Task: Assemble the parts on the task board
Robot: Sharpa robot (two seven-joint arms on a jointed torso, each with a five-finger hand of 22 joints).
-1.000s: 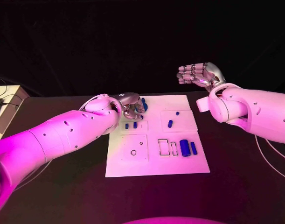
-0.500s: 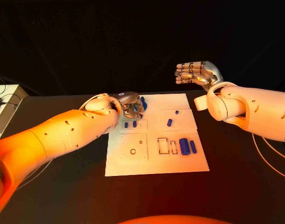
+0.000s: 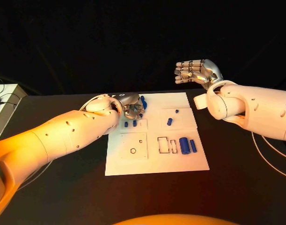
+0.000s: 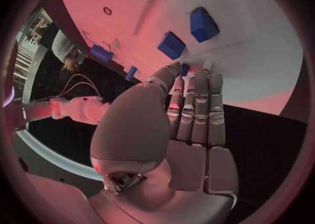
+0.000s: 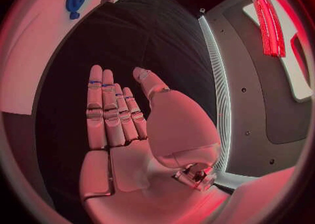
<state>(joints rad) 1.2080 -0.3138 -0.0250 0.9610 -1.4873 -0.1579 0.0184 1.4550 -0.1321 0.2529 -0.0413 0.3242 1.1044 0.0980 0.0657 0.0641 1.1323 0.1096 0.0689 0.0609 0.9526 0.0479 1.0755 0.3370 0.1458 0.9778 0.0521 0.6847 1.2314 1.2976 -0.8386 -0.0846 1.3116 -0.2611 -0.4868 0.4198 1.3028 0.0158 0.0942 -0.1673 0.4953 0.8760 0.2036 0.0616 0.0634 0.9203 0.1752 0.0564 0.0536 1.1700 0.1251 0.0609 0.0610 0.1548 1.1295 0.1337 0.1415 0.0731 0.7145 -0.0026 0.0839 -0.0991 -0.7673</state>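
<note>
Left robot hand (image 3: 132,106) reaching for small blue rigid plastic part (image 4: 185,69) upper-centre white board (image 3: 183,164); light, slippery, grip sides; right robot hand (image 3: 197,71) raised, empty, fingers extended

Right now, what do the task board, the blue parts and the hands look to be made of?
Task board: white, matte, flat sheet, probably plastic. Blue parts: solid-coloured, smooth, likely plastic. Left hand and right hand: silvery with bright highlights, so metal or metallic-coated.

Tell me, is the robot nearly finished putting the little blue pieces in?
Not nearly. Several small blue parts lie loose on the white task board. The silver left hand touches the board's far corner near a blue piece. The silver right hand holds nothing.
</note>
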